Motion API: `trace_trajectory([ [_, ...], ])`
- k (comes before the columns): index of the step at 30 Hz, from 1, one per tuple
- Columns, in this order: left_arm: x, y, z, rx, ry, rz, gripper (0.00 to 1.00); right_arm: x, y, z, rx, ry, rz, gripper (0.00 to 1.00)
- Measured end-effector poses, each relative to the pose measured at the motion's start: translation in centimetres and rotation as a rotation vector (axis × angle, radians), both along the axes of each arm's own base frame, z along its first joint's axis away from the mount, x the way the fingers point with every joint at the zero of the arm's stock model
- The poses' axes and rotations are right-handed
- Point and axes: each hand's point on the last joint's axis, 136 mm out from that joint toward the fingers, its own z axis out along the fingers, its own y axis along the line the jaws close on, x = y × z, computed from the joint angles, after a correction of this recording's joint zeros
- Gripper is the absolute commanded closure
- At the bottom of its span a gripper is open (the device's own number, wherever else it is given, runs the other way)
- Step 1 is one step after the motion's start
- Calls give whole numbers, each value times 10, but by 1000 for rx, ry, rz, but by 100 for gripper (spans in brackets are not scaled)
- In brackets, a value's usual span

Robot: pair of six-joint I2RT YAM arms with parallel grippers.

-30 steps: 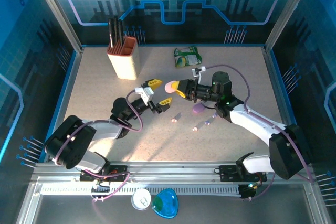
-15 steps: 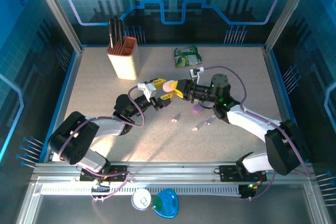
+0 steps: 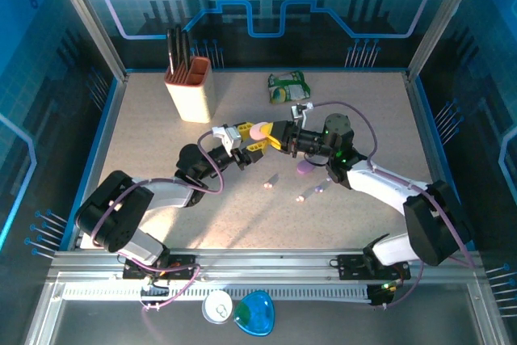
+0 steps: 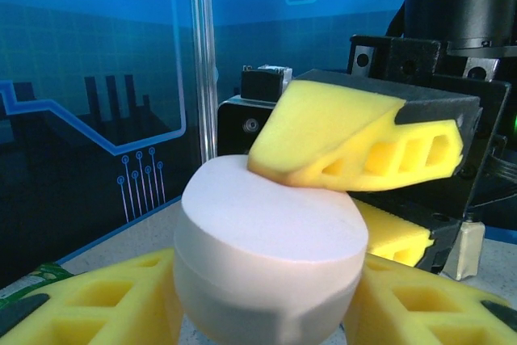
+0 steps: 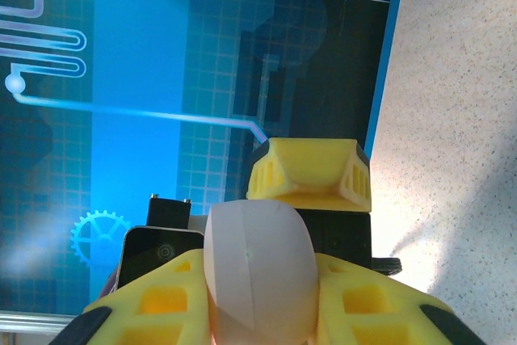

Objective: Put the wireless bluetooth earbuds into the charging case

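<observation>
A pale pink charging case [image 3: 260, 130] hangs above the table's middle, between both grippers. My right gripper [image 3: 271, 135] is shut on it from the right; in the right wrist view the case [image 5: 258, 280] sits between its yellow fingers [image 5: 153, 305]. My left gripper [image 3: 249, 138] reaches in from the left, and its yellow fingers [image 4: 89, 305] stand part open on both sides of the case [image 4: 266, 256]. The right gripper's fingers [image 4: 355, 143] clamp the case's far end. Tiny earbuds lie on the table below: a pink one [image 3: 266, 186], another [image 3: 300, 197] and a lilac one [image 3: 321, 189].
A lilac case [image 3: 304, 167] lies on the table under the right wrist. A beige holder with dark tools [image 3: 190, 90] stands at the back left, and a green packet [image 3: 289, 86] lies at the back centre. Blue walls enclose the table [image 3: 161, 143].
My left gripper moved right to the case and its fingers closed in around it. The right gripper kept its hold and barely shifted.
</observation>
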Motion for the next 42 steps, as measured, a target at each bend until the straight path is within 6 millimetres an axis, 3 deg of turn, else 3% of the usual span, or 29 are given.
trace_trajectory([
  [7,0,0,0,-1,0,0,49,1,1,-3,-4,6,0,86],
  [11,0,0,0,-4,6,-2,62,1,0,-3,-4,6,0,86],
  [19,0,0,0,-9,17,-6,71,2,0,-3,-4,5,-3,83],
  [21,0,0,-1,-8,18,-7,71,2,0,-3,-5,6,-3,78],
  [26,-1,-2,-4,0,28,-16,72,2,0,-6,-23,-12,-4,39],
  [29,-3,-1,-3,-4,28,-17,74,1,-3,-13,-57,-22,-11,26],
  [33,-10,1,-4,-6,34,-31,74,4,-15,-13,-89,-62,-43,21],
  [39,-24,2,-18,9,74,-76,73,15,-56,-6,-172,-215,-114,18],
  [42,-30,1,-24,23,87,-102,73,9,-70,-9,-287,-346,-110,14],
])
